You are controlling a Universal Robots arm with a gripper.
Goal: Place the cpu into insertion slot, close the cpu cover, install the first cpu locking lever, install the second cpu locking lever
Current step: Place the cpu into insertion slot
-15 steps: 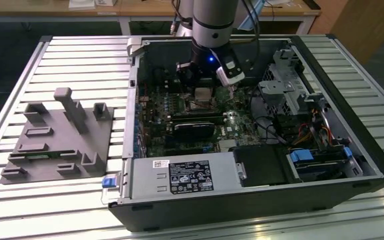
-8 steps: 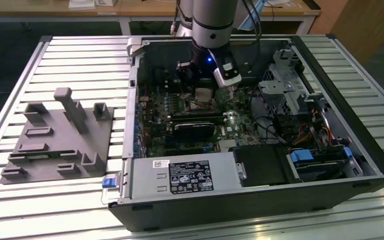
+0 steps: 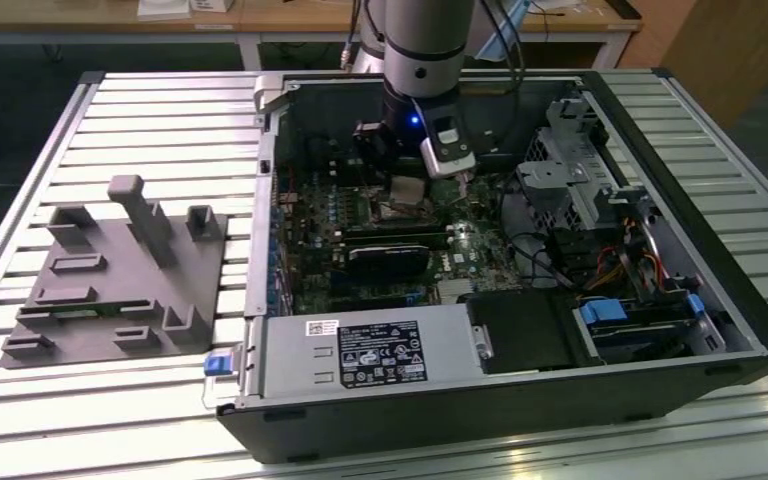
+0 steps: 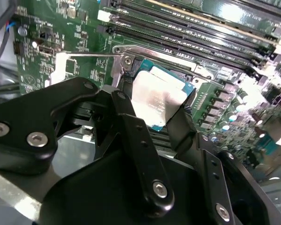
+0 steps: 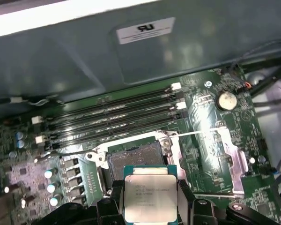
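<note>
First wrist view: I am holding the cpu (image 5: pixel 147 199) near the bare insertion slot (image 5: pixel 133 161).
My hand (image 5: pixel 150 191) is clamping two opposite edges, likely keeping its underside free to seat.

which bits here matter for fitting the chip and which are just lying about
For the job: cpu, held in the gripper; socket; cover, open.
Lying about: memory slots; coin battery; grey rack; power supply.
</note>
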